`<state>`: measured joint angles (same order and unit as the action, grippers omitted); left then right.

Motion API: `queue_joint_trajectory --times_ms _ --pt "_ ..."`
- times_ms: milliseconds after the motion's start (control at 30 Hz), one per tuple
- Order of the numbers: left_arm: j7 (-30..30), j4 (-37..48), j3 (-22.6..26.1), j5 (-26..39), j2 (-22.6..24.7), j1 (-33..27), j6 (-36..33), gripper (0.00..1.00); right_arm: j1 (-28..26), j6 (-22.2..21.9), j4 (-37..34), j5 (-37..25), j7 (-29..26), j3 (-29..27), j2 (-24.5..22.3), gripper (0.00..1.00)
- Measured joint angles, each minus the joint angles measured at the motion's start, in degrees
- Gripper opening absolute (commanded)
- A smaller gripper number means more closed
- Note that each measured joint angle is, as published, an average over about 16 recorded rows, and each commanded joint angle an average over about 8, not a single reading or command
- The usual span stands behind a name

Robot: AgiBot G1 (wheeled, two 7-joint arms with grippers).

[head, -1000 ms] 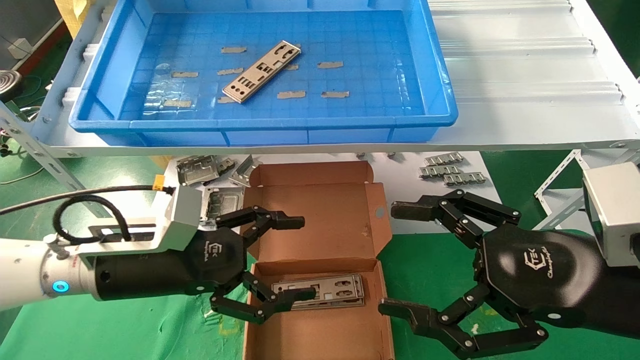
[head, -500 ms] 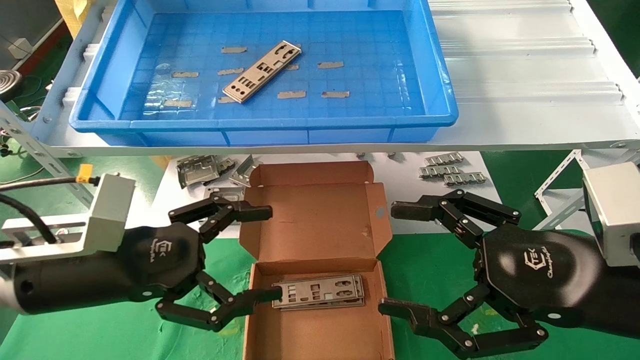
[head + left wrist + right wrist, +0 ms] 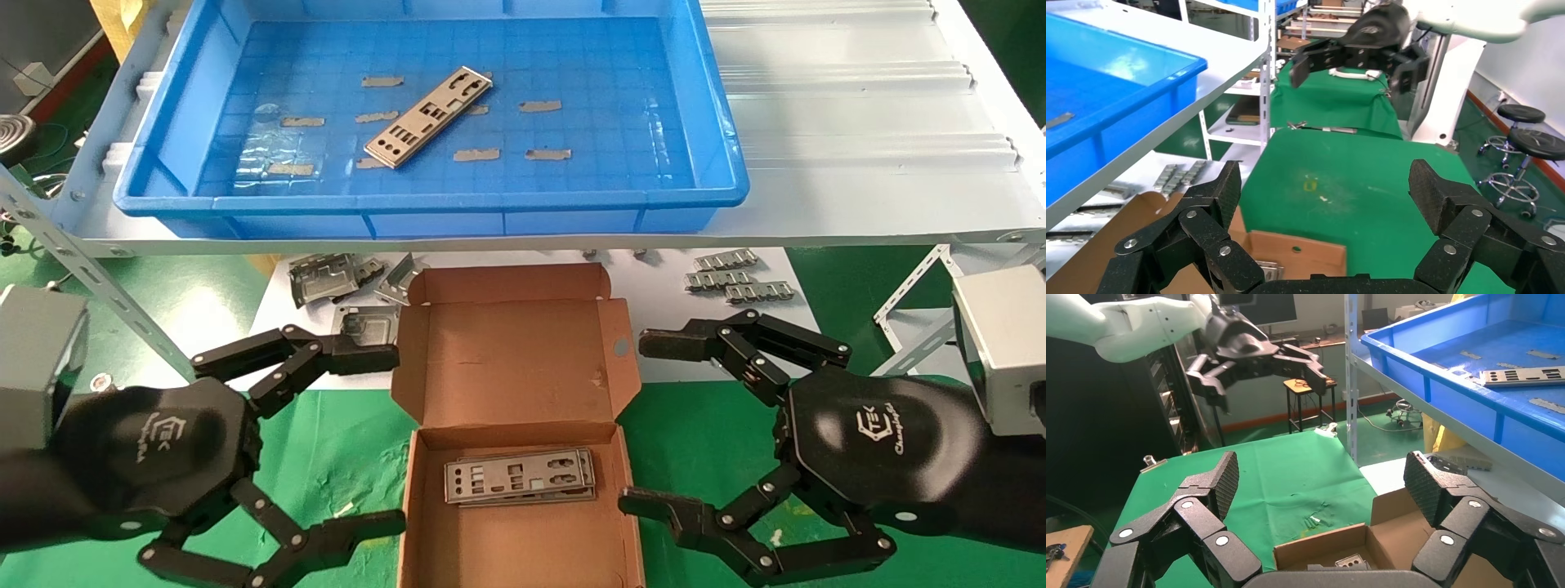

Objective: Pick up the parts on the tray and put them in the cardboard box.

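**Left end effector drawn back from the box, plates left inside**

The large shallow bright blue plastic tray [image 3: 719, 175] sits on the pale grey shelf [image 3: 858, 122], holding one thin silver-grey punched metal plate [image 3: 428, 117] laid diagonally among scraps of tan tape [image 3: 476, 154]. Below it, the small brown corrugated cardboard box [image 3: 523, 359] lies open on the green-covered tabletop [image 3: 343, 441], lid folded back toward the shelf. A short stack of flat punched plates [image 3: 518, 477] rests on the box floor.

The left end effector [image 3: 380, 437], which a second ago reached over the box's left wall with its fingers above the plates, has pulled back to the left and now hovers beside the box, spread wide and empty. The stack of plates has stayed where it was. The right end effector [image 3: 650, 425] has not moved: it hangs just right of the box, also spread wide and empty.

Behind the box, bulky square grey metal frames [image 3: 327, 278] lie on the white sheet [image 3: 670, 282] near the lid's left corner, and small ridged metal clip strips [image 3: 735, 278] lie to its right, well apart from either end effector.
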<state>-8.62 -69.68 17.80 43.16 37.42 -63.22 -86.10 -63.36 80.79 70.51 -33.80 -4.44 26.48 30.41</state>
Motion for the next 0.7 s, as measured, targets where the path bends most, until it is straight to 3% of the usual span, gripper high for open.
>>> queue_joint_trajectory --times_ms 300,700 --pt "-2.4 -4.9 -2.2 -1.7 -3.0 2.1 0.5 1.00 0.0 0.0 0.0 0.0 0.0 0.0 0.0 1.00" --pt "-2.4 -4.8 -2.2 -1.7 -3.0 2.1 0.5 1.00 0.0 0.0 0.0 0.0 0.0 0.0 0.0 1.00"
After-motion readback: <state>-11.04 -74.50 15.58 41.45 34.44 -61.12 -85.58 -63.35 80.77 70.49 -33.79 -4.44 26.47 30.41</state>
